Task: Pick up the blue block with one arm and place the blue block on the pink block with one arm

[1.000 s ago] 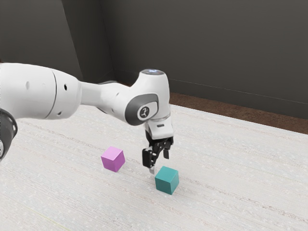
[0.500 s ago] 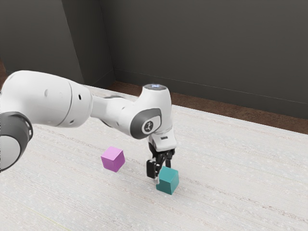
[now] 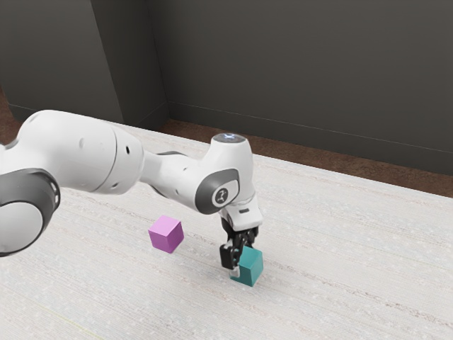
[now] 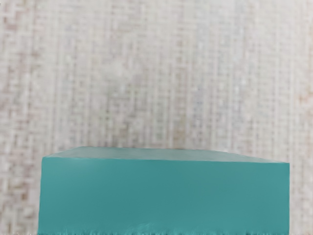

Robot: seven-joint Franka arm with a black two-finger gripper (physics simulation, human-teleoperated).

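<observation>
The blue block [image 3: 250, 269], teal in tone, rests on the pale table. My gripper [image 3: 239, 259] has come down over it and stands open, with one black finger [image 3: 226, 256] beside the block's face toward the exterior view's left and the other hidden behind the block. In the wrist view the blue block [image 4: 164, 196] lies close under my hand. The pink block [image 3: 166, 234] sits on the table to the exterior view's left of the gripper, apart from both.
The whitish woven table surface [image 3: 354, 241] stretches around both blocks. A brown floor strip [image 3: 368, 166] and dark walls lie beyond the table's far edge. My white arm [image 3: 141, 170] reaches in from the exterior view's left, above the pink block.
My hand has dropped and shifted slightly toward the exterior view's right, from just above and beside the blue block to straddling it. Neither block has moved.
</observation>
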